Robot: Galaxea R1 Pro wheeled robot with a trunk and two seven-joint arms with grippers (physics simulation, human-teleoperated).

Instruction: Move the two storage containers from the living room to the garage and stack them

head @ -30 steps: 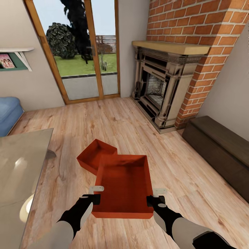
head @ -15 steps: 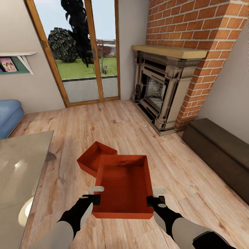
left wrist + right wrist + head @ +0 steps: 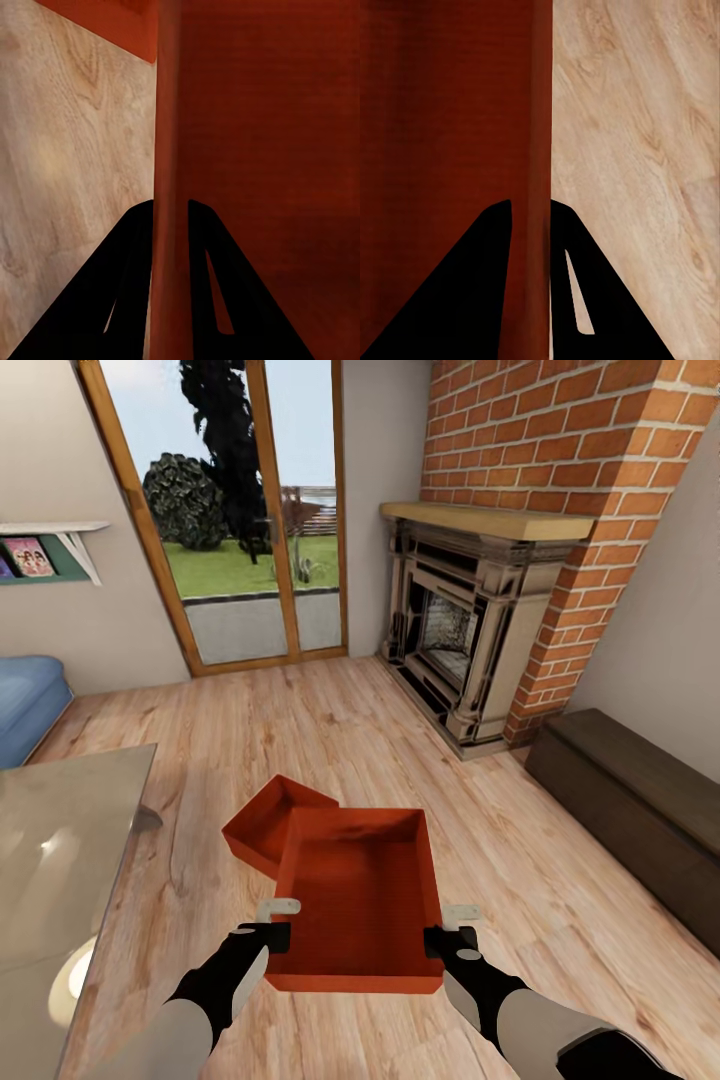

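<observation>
**Two hands carry one container over the living-room floor**

Head view: the left hand [image 3: 277, 923] and right hand [image 3: 447, 926] pinch the side walls of the orange-red, open-topped held container [image 3: 360, 900]; the second container [image 3: 265, 823] lies on the light plank floor [image 3: 300, 730] behind it, near the glass table.

Left wrist view: black fingers [image 3: 131, 270] straddle the smooth wall.

Right wrist view: fingers [image 3: 484, 270] likewise clamp the opposite wall.

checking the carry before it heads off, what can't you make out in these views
- Head view: the second container is partly hidden behind the held container; whether the two touch cannot be told.
- Head view: the glass table, blue sofa and dark bench are cut off by the frame edges.
- Wrist views: each tool, left tool and right tool, straddles a wall; the container's far end is cut off.
</observation>
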